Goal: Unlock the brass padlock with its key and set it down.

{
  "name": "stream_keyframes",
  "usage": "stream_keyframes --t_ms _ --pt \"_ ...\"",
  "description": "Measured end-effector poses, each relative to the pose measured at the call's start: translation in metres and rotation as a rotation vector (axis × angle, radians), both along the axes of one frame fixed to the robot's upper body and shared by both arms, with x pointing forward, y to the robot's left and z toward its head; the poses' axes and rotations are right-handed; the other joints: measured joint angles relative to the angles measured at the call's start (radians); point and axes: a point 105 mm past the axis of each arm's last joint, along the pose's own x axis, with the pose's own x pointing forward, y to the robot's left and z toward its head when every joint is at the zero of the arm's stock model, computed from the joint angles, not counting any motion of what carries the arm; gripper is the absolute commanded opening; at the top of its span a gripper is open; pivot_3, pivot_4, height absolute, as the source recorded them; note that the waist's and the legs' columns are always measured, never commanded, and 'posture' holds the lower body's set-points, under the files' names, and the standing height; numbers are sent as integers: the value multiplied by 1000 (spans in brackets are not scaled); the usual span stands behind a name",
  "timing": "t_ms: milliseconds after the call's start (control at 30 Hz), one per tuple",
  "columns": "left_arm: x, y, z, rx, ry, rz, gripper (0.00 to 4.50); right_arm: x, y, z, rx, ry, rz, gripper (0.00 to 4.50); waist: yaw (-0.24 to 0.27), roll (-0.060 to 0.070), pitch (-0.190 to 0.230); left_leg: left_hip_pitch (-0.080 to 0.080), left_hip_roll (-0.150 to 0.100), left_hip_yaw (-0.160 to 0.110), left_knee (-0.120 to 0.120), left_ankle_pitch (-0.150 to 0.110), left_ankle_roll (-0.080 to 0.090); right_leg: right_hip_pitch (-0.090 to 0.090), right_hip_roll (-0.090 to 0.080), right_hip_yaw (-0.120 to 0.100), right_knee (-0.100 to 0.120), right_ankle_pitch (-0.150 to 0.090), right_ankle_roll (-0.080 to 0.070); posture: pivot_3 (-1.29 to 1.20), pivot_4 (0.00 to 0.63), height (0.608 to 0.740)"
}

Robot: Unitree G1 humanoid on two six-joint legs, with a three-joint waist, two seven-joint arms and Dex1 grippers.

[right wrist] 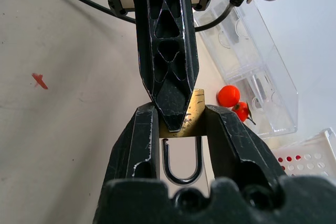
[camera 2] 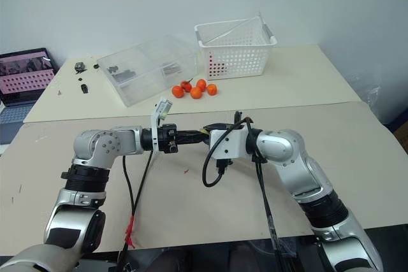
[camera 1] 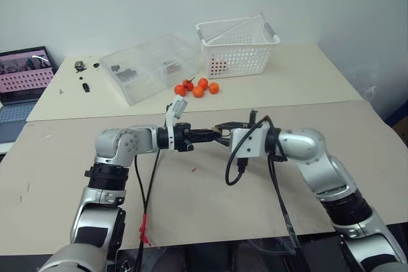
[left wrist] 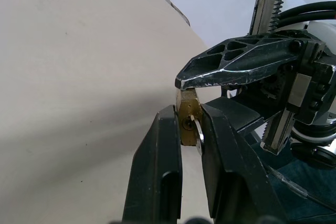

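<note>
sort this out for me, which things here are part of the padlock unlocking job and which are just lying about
Part of the job:
- brass padlock, clamped in the right gripper
- key at the padlock's keyhole, between the left gripper's fingers

Just lying about:
- orange fruits
- white basket
- clear plastic box
- laptop
- small dark parts

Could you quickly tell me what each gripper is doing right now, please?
Left gripper: closing around the key, which sits in the brass padlock.
Right gripper: shut on the brass padlock, above the table.
</note>
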Motion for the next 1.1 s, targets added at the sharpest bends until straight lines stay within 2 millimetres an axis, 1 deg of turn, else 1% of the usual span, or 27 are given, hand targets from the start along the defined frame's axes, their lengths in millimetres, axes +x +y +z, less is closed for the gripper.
stream_keyframes --t_ms 433,467,500,533,667,733,867,933,1033,1100 --pt "0 0 0 2 1 3 84 0 0 0 -2 0 0 924 0 0 0 0 0 0 0 0 0 0 0 0 0 0 0 0 150 740" --pt "0 0 0 2 2 3 84 0 0 0 -2 0 1 1925 0 0 0 0 0 0 0 0 0 0 0 0 0 0 0 0 150 740" --pt "0 0 -1 4 4 4 84 0 0 0 1 2 3 2169 0 0 0 0 0 0 0 0 0 0 0 0 0 0 0 0 150 740" --pt "1 0 -1 8 5 9 84 -1 1 1 9 6 8 2587 0 0 0 0 0 0 0 0 0 0 0 0 0 0 0 0 150 740" --pt "1 1 -1 11 5 11 84 -2 1 1 13 9 11 3907 1 0 0 0 0 0 0 0 0 0 0 0 0 0 0 0 150 740" --pt "1 2 -1 13 4 12 84 -1 0 0 7 12 9 4402 1 0 0 0 0 0 0 0 0 0 0 0 0 0 0 0 150 740" --pt "1 2 -1 14 4 14 84 -2 -10 -8 1 80 -12 4402 4 0 0 0 0 0 0 0 0 0 0 0 -1 0 0 0 150 740" --pt "1 2 -1 15 4 12 84 -6 -18 -13 15 151 -21 4402 8 0 0 0 0 0 0 0 0 0 0 0 -1 0 0 0 150 740" --pt "1 4 -2 19 4 16 84 -5 -32 -13 59 217 -56 3651 13 0 0 0 0 0 0 0 0 0 -1 0 -1 0 0 0 150 740" --pt "1 3 -2 19 4 15 84 -6 -38 -11 75 230 -68 2965 15 0 0 0 0 0 0 0 0 0 0 0 -1 0 0 0 150 740"
